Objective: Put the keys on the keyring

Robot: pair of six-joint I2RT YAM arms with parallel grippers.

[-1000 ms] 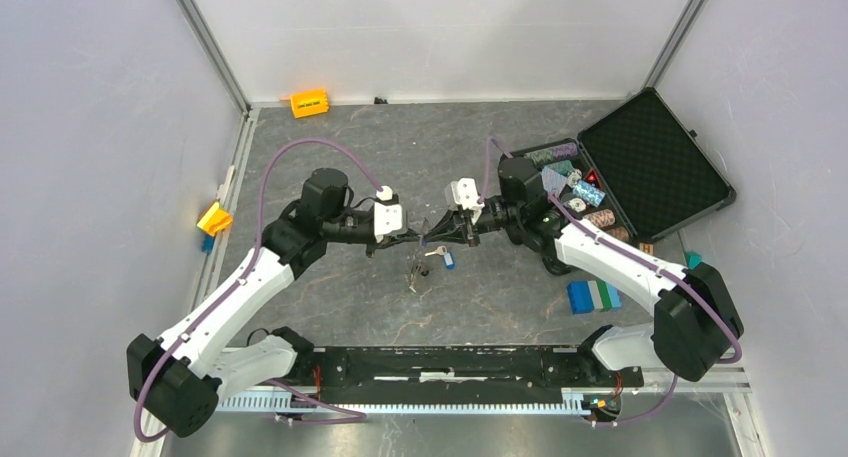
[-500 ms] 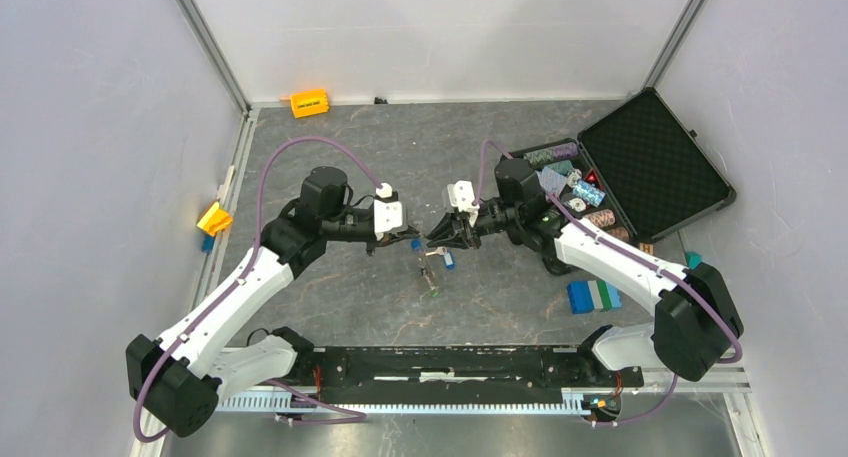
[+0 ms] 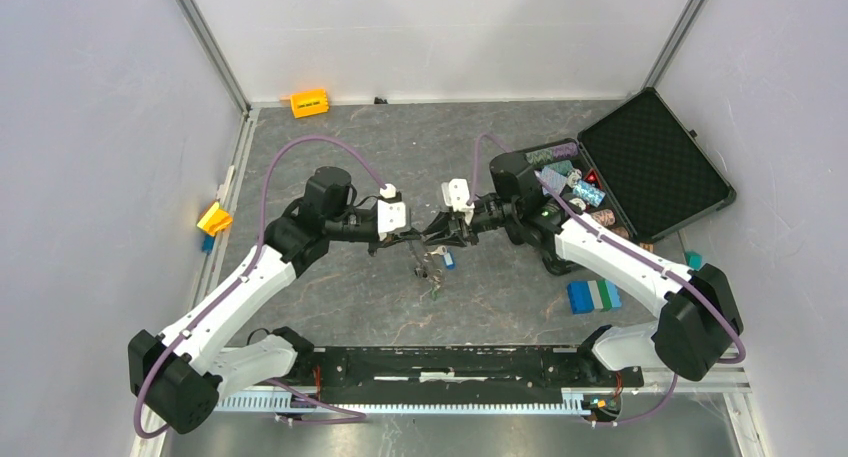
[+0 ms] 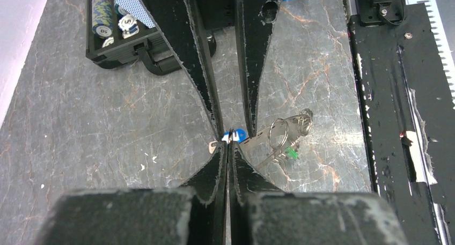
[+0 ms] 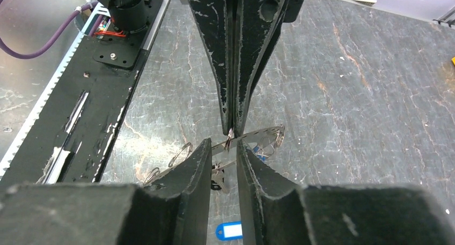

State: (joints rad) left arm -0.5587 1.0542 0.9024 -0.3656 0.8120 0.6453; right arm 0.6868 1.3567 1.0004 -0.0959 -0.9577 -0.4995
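Centrally, we see the left end effector (image 4: 228, 143) pinched shut on the keyring (image 5: 252, 135), the right end effector (image 5: 222, 154) slightly parted astride it.

Left gripper (image 4: 228, 142) closed tight, right gripper (image 5: 224, 145) slightly parted, tip to tip

Wht arms (image 3: 225, 312), blk joints (image 3: 325, 189), purple cables (image 3: 310, 140)

The keyring (image 5: 263, 135) — thin, silvery, jagged-edged — is held tilted above the middle of the table, its rim pinched in the closed tips of the left gripper (image 4: 228, 143). A green-tagged key (image 4: 291, 153) sits at its near side. A blue-tagged key (image 5: 230, 231) lies flat on the table just right of it.
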